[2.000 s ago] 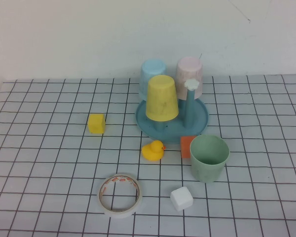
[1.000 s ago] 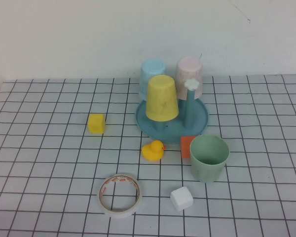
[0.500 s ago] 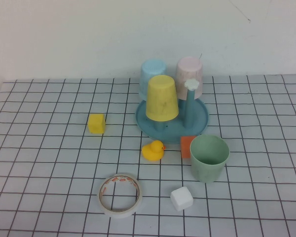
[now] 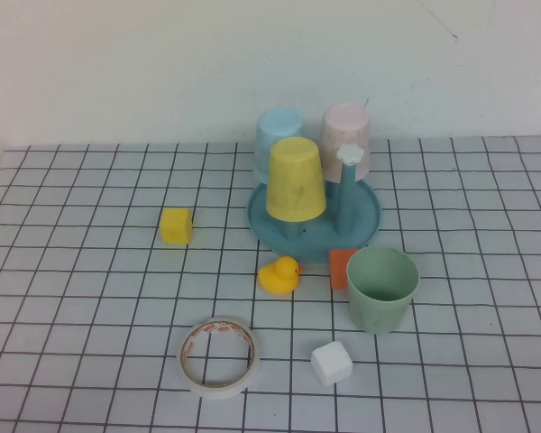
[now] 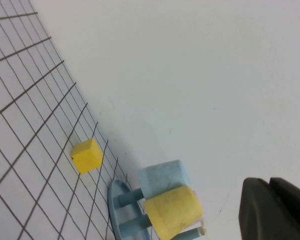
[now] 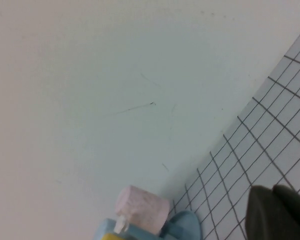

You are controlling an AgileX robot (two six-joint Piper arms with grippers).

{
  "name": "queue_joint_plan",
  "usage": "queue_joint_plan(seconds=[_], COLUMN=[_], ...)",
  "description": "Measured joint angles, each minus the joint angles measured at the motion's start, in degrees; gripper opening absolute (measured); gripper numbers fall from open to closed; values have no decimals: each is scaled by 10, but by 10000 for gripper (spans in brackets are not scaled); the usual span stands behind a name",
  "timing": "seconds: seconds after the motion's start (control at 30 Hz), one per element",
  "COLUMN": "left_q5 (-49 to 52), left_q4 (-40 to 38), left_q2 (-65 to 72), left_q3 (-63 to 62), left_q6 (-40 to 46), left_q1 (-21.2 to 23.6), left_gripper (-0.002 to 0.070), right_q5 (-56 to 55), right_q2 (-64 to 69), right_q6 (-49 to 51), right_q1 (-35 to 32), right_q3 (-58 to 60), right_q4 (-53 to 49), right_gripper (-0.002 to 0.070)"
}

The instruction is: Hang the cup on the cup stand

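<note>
Left gripper (image 5: 275, 207): raised off the table, aimed at the cup stand (image 4: 365, 219); finger state can't be told.
Right gripper (image 6: 280, 210): raised too, finger state unclear.
Cup (image 4: 382, 290): upright, beside the stand, untouched.

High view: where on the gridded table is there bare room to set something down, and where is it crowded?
Free: the left side beyond the yellow cube and tape roll, and the right side past the sage-green cup. Crowded: between the teal cup stand, yellow rubber duck, orange block and white cube. Neither gripper appears in the high view; a dark part edges each wrist view.
</note>
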Motion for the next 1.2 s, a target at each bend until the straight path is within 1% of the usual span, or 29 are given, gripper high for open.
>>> queue_joint_plan(seconds=[0.1, 0.17, 0.27, 0.37, 0.53, 0.6, 0.73, 0.8, 0.83, 0.87, 0.9, 0.97, 1.13, 1.2], left_q5=[-2, 10, 59, 115, 236, 289, 384, 413, 422, 437, 443, 460, 497, 519], left_q4=[-1, 3, 36, 98, 231, 265, 295, 301, 304, 315, 329, 375, 532, 572], left_q2=[0, 0, 1, 46, 205, 280, 420, 481, 513, 576, 601, 663, 796, 840], left_q3=[0, 0, -15, -68, -197, -253, -383, -437, -467, -520, -544, -611, -754, -806], left_q6=[16, 45, 121, 203, 322, 353, 408, 420, 423, 423, 419, 396, 280, 241], left_q1=[0, 0, 0, 0, 0, 0, 0, -6, -14, -38, -52, -95, -209, -243], left_gripper=[-1, -1, -1, -1, -1, -1, -1, -1, -1, -1, -1, -1, -1, -1], right_q5=[4, 11, 38, 78, 102, 103, 105, 107, 107, 107, 107, 107, 108, 108], right_q2=[0, 0, 0, 0, 0, 0, 0, 0, 0, 0, 0, 0, 0, 0], right_q6=[-24, -49, -110, -161, -181, -183, -184, -184, -184, -184, -184, -184, -184, -184], right_q1=[0, 0, 0, 0, 0, 0, 0, 0, 0, 0, 0, 0, 0, 0], right_q3=[0, 0, 0, 0, 0, 0, 0, 0, 0, 0, 0, 0, 0, 0], right_q4=[7, 9, 9, 9, 9, 9, 9, 9, 10, 11, 11, 11, 12, 12], right_gripper=[-1, -1, -1, -1, -1, -1, -1, -1, -1, -1, -1, -1, -1, -1])
